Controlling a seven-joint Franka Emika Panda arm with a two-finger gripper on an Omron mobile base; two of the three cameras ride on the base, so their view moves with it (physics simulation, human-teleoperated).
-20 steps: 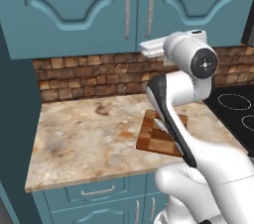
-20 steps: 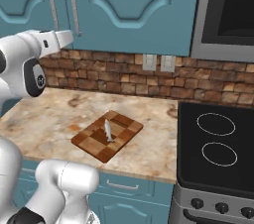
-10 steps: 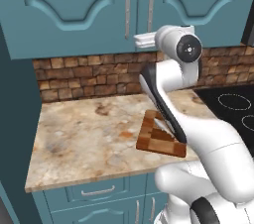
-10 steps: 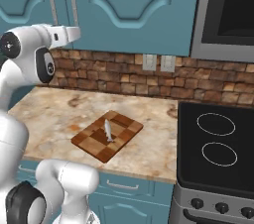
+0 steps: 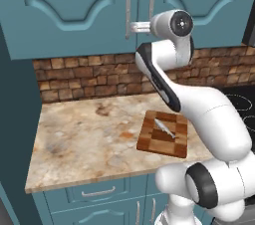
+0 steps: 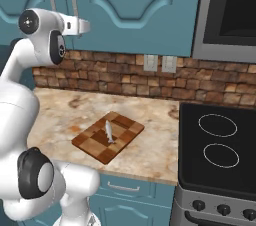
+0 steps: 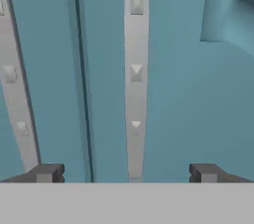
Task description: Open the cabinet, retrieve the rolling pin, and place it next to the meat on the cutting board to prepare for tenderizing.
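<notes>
Tool (image 7: 126,173) spread wide, empty, facing the cabinet (image 7: 178,94) handle (image 7: 136,74).

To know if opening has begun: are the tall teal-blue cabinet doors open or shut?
Shut. The teal-blue cabinet doors lie flush, with only a thin seam between the two silver bar handles. The open gripper faces one handle.

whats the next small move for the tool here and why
Probably ease the tool upward until its open fingertips bracket the silver bar handle centred between them, then close. The cabinet doors look shut, so the rolling pin cannot be reached yet, and the meat lies alone on the cutting board.
</notes>
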